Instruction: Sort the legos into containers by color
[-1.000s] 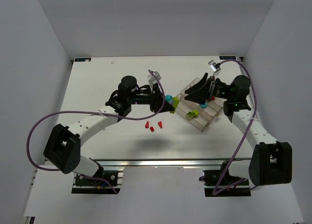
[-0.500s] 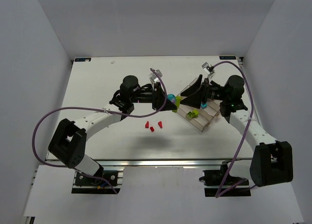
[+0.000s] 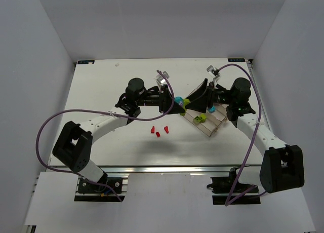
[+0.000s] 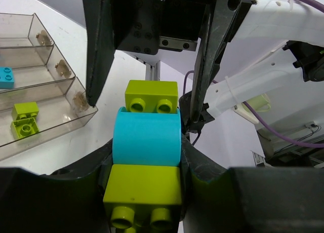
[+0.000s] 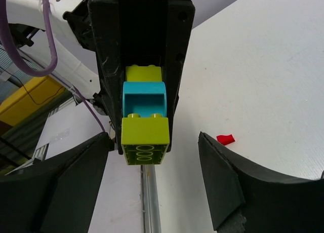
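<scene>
The counter (image 3: 101,91) is a flat white board boxed in by plain pale grey walls (image 3: 45,45) at 9, 12 and 3 o'clock. An aluminium rail (image 3: 167,169) runs along its near edge at 6 o'clock, where both arm bases are bolted. Purple cables (image 3: 40,137) loop out from each arm. Small dark tags (image 3: 85,62) sit at the far corners.

Just right of the counter's middle, the left jaws are clamped on the brick stack (image 4: 147,142), which is held above the board. It is a cyan piece between two yellow-green ones. The right jaws face it from 3 o'clock and stand wide apart, one finger (image 5: 61,182) on each side of the stack's free end, gripping nothing.

The clear tray (image 3: 218,124) lies on the counter at about 4 o'clock from the stack, turned at an angle to the counter's edges. The left wrist view shows a cyan brick (image 4: 7,77) in one of its compartments and two yellow-green bricks (image 4: 24,119) in the next.

Three red bricks (image 3: 158,130) lie loose on the bare board at about 7 o'clock from the stack, close together and well apart from the tray.
</scene>
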Robot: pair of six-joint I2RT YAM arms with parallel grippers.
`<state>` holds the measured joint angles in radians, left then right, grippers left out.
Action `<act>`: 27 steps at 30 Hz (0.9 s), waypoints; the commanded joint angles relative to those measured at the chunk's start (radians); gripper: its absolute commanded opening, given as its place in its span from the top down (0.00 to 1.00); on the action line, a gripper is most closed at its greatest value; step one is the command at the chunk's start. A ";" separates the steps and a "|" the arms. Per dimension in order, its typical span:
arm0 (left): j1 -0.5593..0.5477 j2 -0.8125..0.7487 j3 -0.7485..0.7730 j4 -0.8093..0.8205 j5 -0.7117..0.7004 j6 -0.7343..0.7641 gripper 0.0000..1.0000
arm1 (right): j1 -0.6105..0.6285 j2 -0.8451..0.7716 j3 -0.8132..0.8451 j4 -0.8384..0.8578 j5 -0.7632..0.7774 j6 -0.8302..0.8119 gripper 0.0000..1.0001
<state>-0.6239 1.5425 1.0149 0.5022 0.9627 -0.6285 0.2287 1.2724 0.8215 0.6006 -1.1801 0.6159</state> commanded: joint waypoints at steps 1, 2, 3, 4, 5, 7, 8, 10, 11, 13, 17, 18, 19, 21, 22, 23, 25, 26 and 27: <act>-0.003 0.001 0.044 0.035 0.015 -0.004 1.00 | 0.011 0.004 0.044 0.014 0.004 -0.027 0.25; -0.003 0.002 0.045 0.033 0.016 -0.005 1.00 | 0.009 0.004 0.044 0.016 0.002 -0.027 0.29; -0.003 0.004 0.047 0.033 0.018 -0.005 1.00 | 0.014 0.007 0.044 0.019 -0.004 -0.025 0.31; -0.003 0.005 0.047 0.033 0.018 -0.007 1.00 | 0.011 0.007 0.042 0.022 -0.009 -0.027 0.33; -0.003 0.007 0.047 0.033 0.018 -0.007 1.00 | 0.012 0.007 0.041 0.028 -0.010 -0.025 0.35; -0.003 0.010 0.047 0.038 0.018 -0.008 1.00 | 0.014 0.008 0.042 0.030 -0.010 -0.025 0.36; -0.003 0.010 0.045 0.039 0.019 -0.008 1.00 | 0.014 0.008 0.042 0.031 -0.010 -0.024 0.39; -0.003 0.008 0.045 0.044 0.019 -0.013 1.00 | 0.014 0.012 0.044 0.031 -0.012 -0.024 0.43; -0.003 0.011 0.045 0.044 0.019 -0.014 1.00 | 0.015 0.013 0.045 0.033 -0.012 -0.022 0.44; -0.003 0.013 0.047 0.045 0.021 -0.016 1.00 | 0.014 0.018 0.044 0.039 -0.013 -0.019 0.46; -0.003 0.008 0.045 0.044 0.021 -0.017 1.00 | 0.011 0.022 0.041 0.057 -0.016 -0.004 0.66; -0.003 0.010 0.045 0.045 0.021 -0.017 1.00 | 0.014 0.019 0.039 0.060 -0.016 -0.002 0.67; -0.003 0.010 0.045 0.047 0.024 -0.016 1.00 | 0.014 0.021 0.038 0.076 -0.019 0.002 0.69; -0.003 0.013 0.047 0.045 0.027 -0.022 1.00 | 0.011 0.022 0.028 0.100 -0.023 0.028 0.84; -0.003 0.013 0.045 0.045 0.028 -0.025 1.00 | 0.011 0.021 0.025 0.125 -0.021 0.039 0.92; -0.003 0.014 0.045 0.045 0.030 -0.027 0.96 | 0.008 0.021 0.021 0.137 -0.018 0.054 1.00; -0.003 0.014 0.040 0.042 0.028 -0.030 0.81 | 0.004 0.016 0.010 0.148 -0.018 0.073 1.00; -0.003 0.014 0.037 0.042 0.024 -0.028 0.72 | 0.006 0.016 0.010 0.145 -0.019 0.073 1.00; -0.003 0.011 0.036 0.039 0.024 -0.027 0.64 | 0.006 0.016 0.007 0.145 -0.019 0.076 1.00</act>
<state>-0.6239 1.5688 1.0279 0.5327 0.9657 -0.6472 0.2359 1.2915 0.8219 0.6601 -1.1965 0.6716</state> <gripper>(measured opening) 0.474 0.429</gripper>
